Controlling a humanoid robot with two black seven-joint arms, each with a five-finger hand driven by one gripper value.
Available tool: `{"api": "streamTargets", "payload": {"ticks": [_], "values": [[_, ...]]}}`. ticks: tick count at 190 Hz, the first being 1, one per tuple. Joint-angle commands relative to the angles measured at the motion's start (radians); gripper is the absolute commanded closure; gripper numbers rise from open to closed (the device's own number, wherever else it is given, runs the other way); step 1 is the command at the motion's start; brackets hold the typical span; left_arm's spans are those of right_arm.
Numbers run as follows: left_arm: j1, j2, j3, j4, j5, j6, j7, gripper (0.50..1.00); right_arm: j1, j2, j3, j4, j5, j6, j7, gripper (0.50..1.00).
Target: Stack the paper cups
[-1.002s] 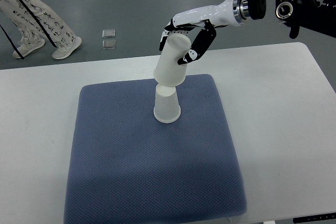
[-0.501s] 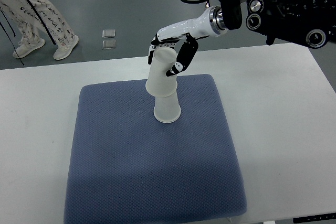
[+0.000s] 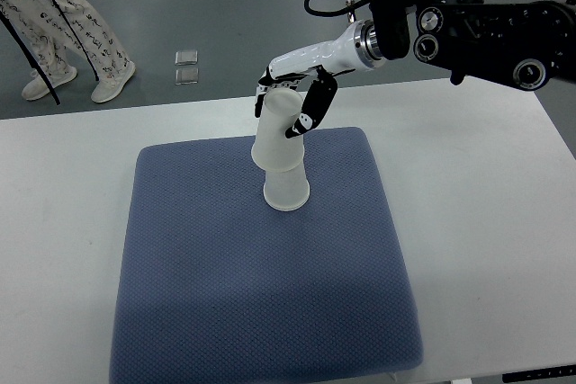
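Over the last second I have swung the right hand [image 3: 290,101] leftward and down; the upper paper cup [image 3: 279,132] it grips, upside down, now sits lower over the lower cup [image 3: 286,188], nearly upright rather than tilted; seating looks only partway done. Both cups are smooth white tapered paper; they stand mid-rear on a dimpled blue-grey pad [image 3: 225,285] over a plain white table [image 3: 486,186].

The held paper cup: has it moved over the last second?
Yes. The held cup has shifted left and down over the standing cup on the mat.
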Motion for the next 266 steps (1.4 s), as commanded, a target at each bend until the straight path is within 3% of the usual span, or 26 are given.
{"api": "streamTargets", "payload": {"ticks": [1,97,110,119,133,172,218,266], "values": [[0.000,0.000,0.000,0.000,0.000,0.000,0.000,0.500,-0.003,0.008,0.000,0.000,0.000,-0.004,0.000,0.752],[-0.002,0.000,0.000,0.000,0.000,0.000,0.000,0.500,-0.026,0.009,-0.014,0.000,-0.005,-0.014,-0.002,0.728],[0.000,0.000,0.001,0.000,0.000,0.000,0.000,0.500,-0.034,0.009,-0.015,0.000,-0.006,-0.017,-0.002,0.699],[0.000,0.000,0.000,0.000,0.000,0.000,0.000,0.500,-0.041,0.011,-0.014,-0.003,-0.006,-0.032,0.000,0.630],[0.000,0.000,0.000,0.000,0.000,0.000,0.000,0.500,-0.052,0.018,-0.014,-0.014,-0.006,-0.060,0.000,0.581],[0.000,0.000,0.001,0.000,0.000,0.000,0.000,0.500,-0.086,0.014,-0.012,-0.036,-0.003,-0.076,0.000,0.574],[0.000,0.000,0.000,0.000,0.000,0.000,0.000,0.500,-0.169,-0.057,0.022,-0.040,0.052,-0.247,0.014,0.579],[0.000,0.000,0.001,0.000,0.000,0.000,0.000,0.500,-0.359,-0.091,0.241,-0.049,0.452,-0.339,0.012,0.579]]}}
